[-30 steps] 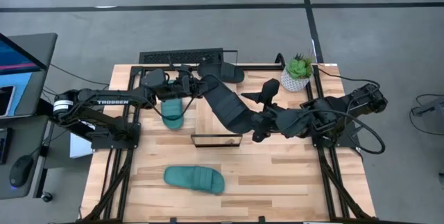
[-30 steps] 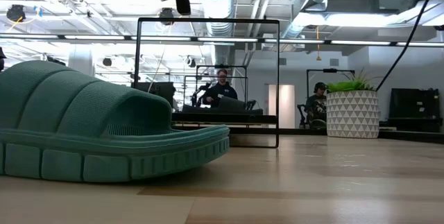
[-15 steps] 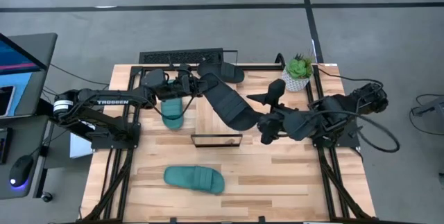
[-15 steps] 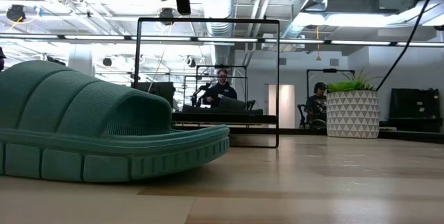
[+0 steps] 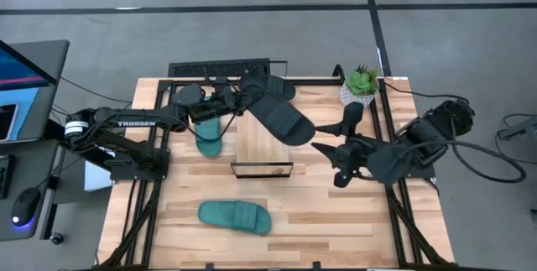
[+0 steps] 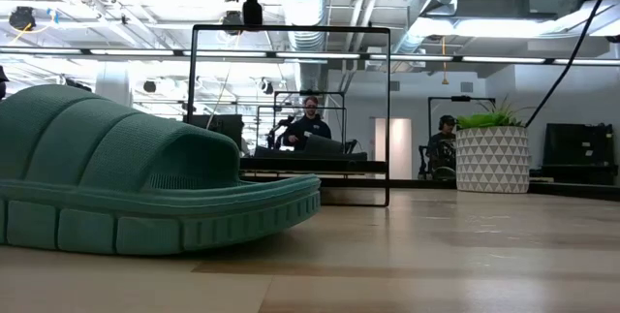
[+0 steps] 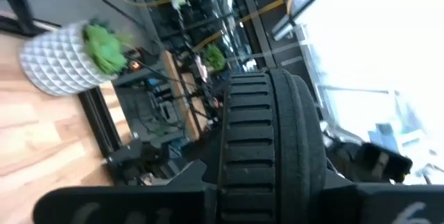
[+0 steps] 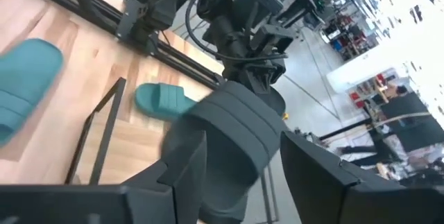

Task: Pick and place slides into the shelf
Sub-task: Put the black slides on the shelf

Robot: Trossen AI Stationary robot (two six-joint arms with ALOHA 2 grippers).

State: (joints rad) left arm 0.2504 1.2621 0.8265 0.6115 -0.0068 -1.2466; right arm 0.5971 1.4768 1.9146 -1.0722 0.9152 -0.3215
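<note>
My left gripper (image 5: 233, 101) is shut on a black slide (image 5: 281, 118), which hangs in the air over the shelf (image 5: 262, 149); its ribbed surface (image 7: 267, 141) stands in the lower middle of the left wrist view. My right gripper (image 5: 329, 155) is open and stands just right of the slide's free end without touching it; its wrist view shows the slide (image 8: 232, 137) beyond the spread fingers. A second black slide (image 5: 275, 85) lies at the table's far edge. One teal slide (image 5: 208, 134) lies under the left arm, and another (image 5: 236, 217) (image 6: 145, 187) lies near the table's near edge. My left gripper holds the black slide by the end nearest the left arm (image 5: 252, 96), coming level from the table's left. The slide is lifted clear, reaching out past the fingers above the shelf, with its free end (image 5: 304, 128) toward the table's right. The fingers themselves hide the exact place of contact.
A potted plant in a white pot (image 5: 359, 86) (image 6: 492, 158) stands at the far right corner. The shelf's black wire frame (image 6: 291, 109) rises in the table's middle. A keyboard (image 5: 220, 70) lies beyond the far edge. Bare wood (image 5: 336, 221) shows on the near right.
My right gripper has drawn back toward the table's right edge and no longer reaches the black slide's free end. That free end has swung toward the far edge, so the slide now lies shorter across the shelf, while the end in my left gripper has stayed put.
</note>
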